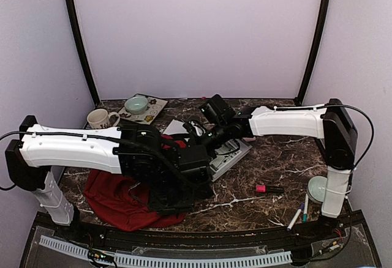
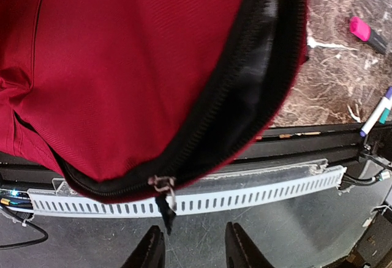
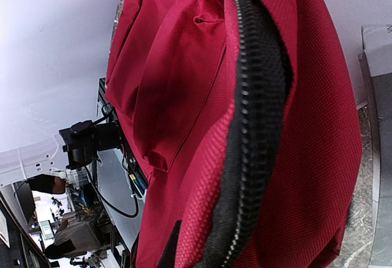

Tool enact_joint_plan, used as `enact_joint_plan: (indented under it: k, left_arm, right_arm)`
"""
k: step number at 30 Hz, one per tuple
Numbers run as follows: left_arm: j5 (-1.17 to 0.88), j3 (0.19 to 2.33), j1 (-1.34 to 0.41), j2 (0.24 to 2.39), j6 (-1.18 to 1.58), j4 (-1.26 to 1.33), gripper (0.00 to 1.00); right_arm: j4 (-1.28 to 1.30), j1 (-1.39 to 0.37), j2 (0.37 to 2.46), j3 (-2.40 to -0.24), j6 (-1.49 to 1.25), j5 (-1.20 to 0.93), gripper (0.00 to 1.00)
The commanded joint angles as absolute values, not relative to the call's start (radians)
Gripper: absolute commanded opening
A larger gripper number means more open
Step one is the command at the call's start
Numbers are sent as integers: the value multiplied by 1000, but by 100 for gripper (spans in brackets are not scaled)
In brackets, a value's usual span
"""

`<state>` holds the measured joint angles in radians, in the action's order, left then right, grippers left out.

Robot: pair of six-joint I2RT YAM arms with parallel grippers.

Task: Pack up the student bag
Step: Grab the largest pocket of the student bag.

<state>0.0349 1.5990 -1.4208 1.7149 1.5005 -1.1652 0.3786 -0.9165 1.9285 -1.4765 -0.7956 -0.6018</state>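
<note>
The student bag (image 1: 119, 202) is a dark-red backpack lying at the front left of the table, mostly under my left arm. In the left wrist view the bag (image 2: 122, 66) fills the top, with its black zipper and a metal zipper pull (image 2: 163, 185) hanging at the lower edge. My left gripper (image 2: 193, 249) is open and empty, just short of the pull; it also shows in the top view (image 1: 177, 199). My right gripper (image 1: 195, 134) reaches in at the bag's far edge. In the right wrist view it (image 3: 202, 253) is shut on the red fabric beside the black zipper band (image 3: 254, 115).
A mug (image 1: 101, 119) and a green bowl (image 1: 136, 104) on a tray (image 1: 158, 110) stand at the back left. A white box (image 1: 231, 156) lies beside the bag. A pink highlighter (image 1: 268, 188), pens (image 1: 297, 215) and a pale dish (image 1: 318, 187) lie at the right. A white cable duct (image 2: 257, 191) runs along the near edge.
</note>
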Motion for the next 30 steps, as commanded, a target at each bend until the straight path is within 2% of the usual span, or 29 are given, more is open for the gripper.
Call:
enact_joint_plan:
  k: [1,6,14,21,23,25,30]
  left_arm:
    - [30,1585,-1429,1723,1566,-1207,35]
    - [49,1578,-1433,1734,1579,-1202,32]
    - [100,1592,-1432,1771,1603,-1246,18]
    - [134,1585,-1431,1762,1614,-1272,17]
    - [148,1580,-1430,1756,1617,-1267,11]
    - [170,1586,-1430,1750,1612,-1257,0]
    - [205,1608,-1430,1733,1601,-1265,0]
  right_arm:
    - [376,-926,1885,-1463,-765,-610,0]
    - [410,-926,1888,-1474,-744,-607,0]
    - [449,-925,1888,-1480,-718,-593,0]
    - [453,-924,1884,-1476,-715,-593,0]
    - [453,-923,1887,-1476,-712,-594,0]
    - [449,-923,1887,-1475,-710,-594,0]
    - [442,-923,1878,-1451,-707,-577,0]
